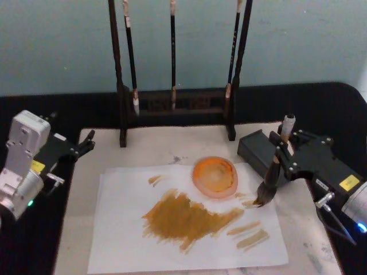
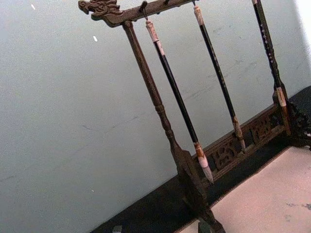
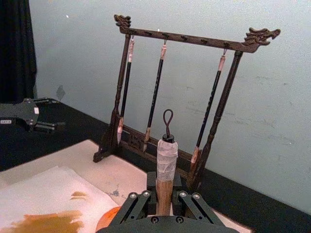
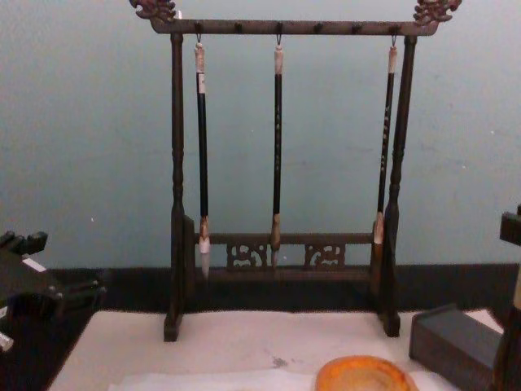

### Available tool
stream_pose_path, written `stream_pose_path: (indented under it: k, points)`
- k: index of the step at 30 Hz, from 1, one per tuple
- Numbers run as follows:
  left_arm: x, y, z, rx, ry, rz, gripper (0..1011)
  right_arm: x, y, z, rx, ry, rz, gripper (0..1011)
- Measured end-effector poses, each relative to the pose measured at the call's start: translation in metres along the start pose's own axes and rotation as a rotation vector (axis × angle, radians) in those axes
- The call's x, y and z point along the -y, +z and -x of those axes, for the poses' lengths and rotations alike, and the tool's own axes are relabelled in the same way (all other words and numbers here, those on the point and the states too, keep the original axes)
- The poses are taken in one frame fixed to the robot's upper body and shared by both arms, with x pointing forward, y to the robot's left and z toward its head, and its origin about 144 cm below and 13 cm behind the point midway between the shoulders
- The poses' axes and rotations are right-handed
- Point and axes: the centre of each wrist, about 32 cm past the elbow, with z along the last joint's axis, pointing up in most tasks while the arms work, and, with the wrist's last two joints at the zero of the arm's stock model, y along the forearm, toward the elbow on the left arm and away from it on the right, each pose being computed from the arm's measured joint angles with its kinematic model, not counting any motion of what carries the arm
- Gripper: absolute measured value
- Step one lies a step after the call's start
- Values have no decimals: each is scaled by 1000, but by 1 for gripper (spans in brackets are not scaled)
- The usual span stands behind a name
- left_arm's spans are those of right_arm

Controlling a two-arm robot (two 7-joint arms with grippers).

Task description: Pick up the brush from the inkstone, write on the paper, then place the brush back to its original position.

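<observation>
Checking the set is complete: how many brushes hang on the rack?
3, on the rack: left brush, middle brush, right brush. None seems hidden.

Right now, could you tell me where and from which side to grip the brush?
Grip the brush by its tan handle above the ferrule, from the robot's right, as the right hand does: it stands near upright, tuft at the paper. The left hand rests at left.

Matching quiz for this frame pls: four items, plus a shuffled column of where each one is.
1 brush
2 orange dish
3 left gripper
4 thin brushes

A hanging on the rack
B on the paper's far edge
C over the black table, left of the mat
D in the right gripper, tuft at the paper's right edge

Pairs: 1-D, 2-B, 3-C, 4-A
</observation>
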Motion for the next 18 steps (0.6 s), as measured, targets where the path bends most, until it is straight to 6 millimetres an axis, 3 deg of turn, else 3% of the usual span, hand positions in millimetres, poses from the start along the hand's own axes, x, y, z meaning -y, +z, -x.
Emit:
stream_pose_path:
  k: [18]
  points:
    - [0, 0, 0, 0, 0, 0, 1010, 2, 7, -2, 56, 4, 6, 173]
